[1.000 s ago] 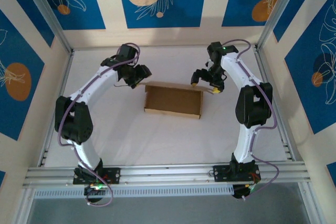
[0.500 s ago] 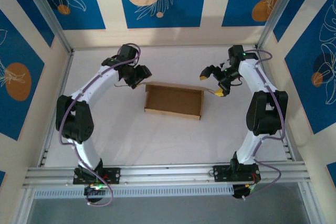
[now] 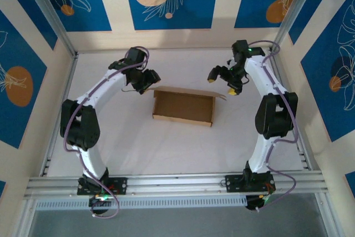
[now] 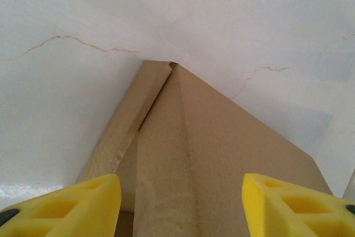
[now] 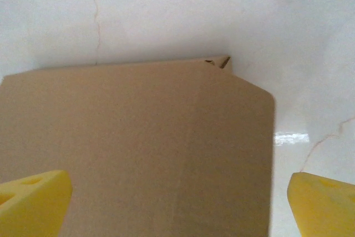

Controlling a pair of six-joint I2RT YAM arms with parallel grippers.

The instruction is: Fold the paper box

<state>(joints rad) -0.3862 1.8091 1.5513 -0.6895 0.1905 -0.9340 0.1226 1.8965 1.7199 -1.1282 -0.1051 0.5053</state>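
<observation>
The paper box [image 3: 183, 107], a plain brown cardboard die-cut mailer already raised into a shallow, open-topped rectangular tray, is seen lying near the middle of the white table [image 3: 138, 142], slightly towards its far side, with its long sides running left to right. A thin strip of cardboard is seen projecting past its far right corner. The left gripper [image 3: 148, 83] is placed at the far left corner of the box; in the left wrist view its yellow fingers [image 4: 66, 203] are held partly apart on either side of that corner, where two cardboard walls are seen meeting at a ridge. Whether the cardboard is pinched there or merely straddled cannot be told. The right gripper [image 3: 223, 85] is held just beyond the far right corner, above the table, and its jaws are spread as wide as they go, with nothing grasped. In the right wrist view a broad flat cardboard panel with one clipped corner is seen between the two yellow fingertips [image 5: 33, 199], which are set well apart at the lower edges, and no contact with the panel can be made out. Faint brown hairline marks are seen on the glossy table surface beyond the box.
</observation>
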